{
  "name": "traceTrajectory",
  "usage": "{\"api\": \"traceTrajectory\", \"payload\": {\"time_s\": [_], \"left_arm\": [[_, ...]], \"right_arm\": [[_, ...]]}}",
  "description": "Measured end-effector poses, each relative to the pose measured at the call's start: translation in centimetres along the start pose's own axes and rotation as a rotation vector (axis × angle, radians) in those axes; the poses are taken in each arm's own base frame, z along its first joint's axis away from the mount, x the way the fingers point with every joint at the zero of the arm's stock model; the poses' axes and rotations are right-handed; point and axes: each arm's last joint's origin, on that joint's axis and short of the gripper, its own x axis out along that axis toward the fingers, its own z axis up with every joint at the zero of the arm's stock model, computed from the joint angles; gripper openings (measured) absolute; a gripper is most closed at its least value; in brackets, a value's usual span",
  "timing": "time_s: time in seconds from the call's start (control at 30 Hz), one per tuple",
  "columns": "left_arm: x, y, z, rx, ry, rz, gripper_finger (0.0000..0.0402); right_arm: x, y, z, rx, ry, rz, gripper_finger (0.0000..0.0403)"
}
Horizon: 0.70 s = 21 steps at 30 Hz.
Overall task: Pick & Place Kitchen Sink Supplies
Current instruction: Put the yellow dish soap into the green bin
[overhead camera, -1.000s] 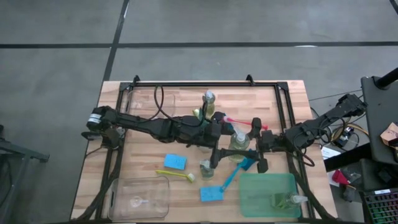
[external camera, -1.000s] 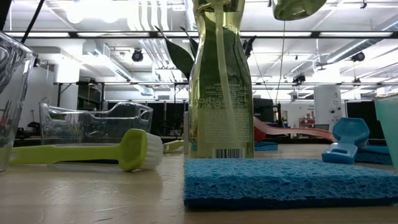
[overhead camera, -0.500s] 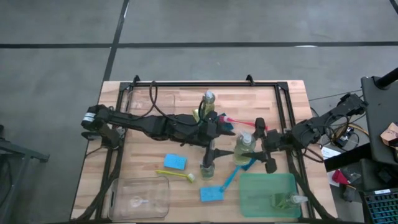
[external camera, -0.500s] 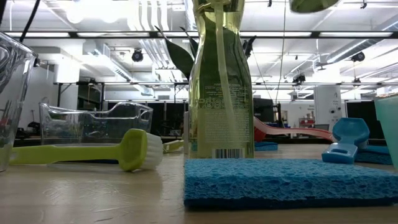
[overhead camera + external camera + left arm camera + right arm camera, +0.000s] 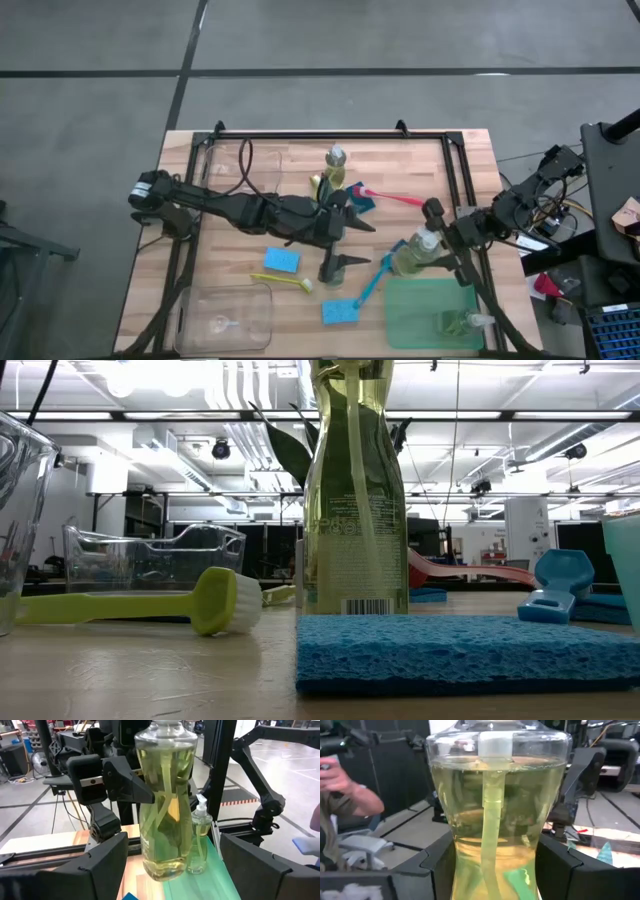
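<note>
Since a second ago, we note the right gripper [image 5: 437, 247] has carried its pump bottle [image 5: 413, 252] high above the butcher-block table [image 5: 450, 160] toward the green tray [image 5: 430, 312]; its fingers pinch the bottle's waist. The left gripper [image 5: 340, 247], spread and empty, has retreated. Workshop lights beyond.

On the table [image 5: 230, 300], one sponge [image 5: 282, 261] lies left of centre, another sponge [image 5: 341, 312] sits nearer the front between the empty bin [image 5: 222, 317] and the tray [image 5: 430, 300], where a bottle [image 5: 462, 322] lies.
</note>
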Motion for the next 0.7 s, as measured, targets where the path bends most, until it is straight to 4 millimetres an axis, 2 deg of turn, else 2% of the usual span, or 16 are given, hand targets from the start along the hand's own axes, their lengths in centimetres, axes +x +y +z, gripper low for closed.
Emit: {"api": "traceTrajectory", "payload": {"time_s": [0.2, 0.5, 0.7], "left_arm": [[0.0, -0.4, -0.1, 0.002, 0.003, -0.010, 0.0307], [0.1, -0.4, -0.5, 0.000, 0.012, -0.009, 0.0309], [0.1, -0.4, -0.5, -0.001, 0.009, -0.010, 0.0309]], "right_arm": [[-0.7, 1.1, -1.4, 0.019, 0.024, 0.074, 0.0205], [-1.2, 2.6, -4.6, -0.011, 0.050, 0.142, 0.0205], [-1.5, 3.4, -6.8, -0.027, -0.033, 0.211, 0.0205]]}}
